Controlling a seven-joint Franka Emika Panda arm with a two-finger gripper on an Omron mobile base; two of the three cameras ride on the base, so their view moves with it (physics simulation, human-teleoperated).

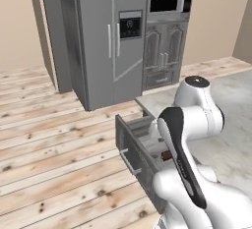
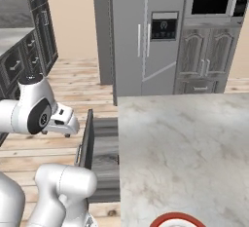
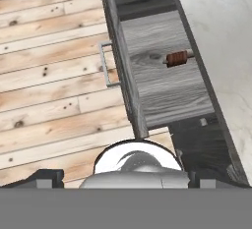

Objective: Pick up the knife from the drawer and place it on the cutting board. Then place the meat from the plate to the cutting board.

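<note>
My end effector (image 2: 62, 132) hangs over the wood floor (image 1: 49, 139), just outside the drawer (image 3: 162, 83), which is pulled out from under the marble surface (image 2: 185, 143). Fingers (image 3: 47, 178) stand wide apart, nothing btwn them. In hand view the two dark tips sit at the far left & right of the bottom edge, so the gap is as big as it gets.

Drawer front has a silver bar handle (image 3: 105, 63) facing the floor side. Inside, on the grey wood-grain bottom, lies the knife (image 3: 177, 58): reddish-brown handle plain to see, near the surface-side wall; blade too thin/dark to make out (can't tell which way it points). From left base view a bit of the brown handle shows at (image 1: 166, 155), partly behind my forearm.

Plate (image 2: 176, 219) w/ red-orange rim peeks in at the bottom edge of right base view, on the marble, well apart from the drawer. What's on it is cut off by the frame edge.

Bkgd: grey fridge (image 1: 106, 36), microwave (image 2: 211, 4) above panelled cabinets.
</note>
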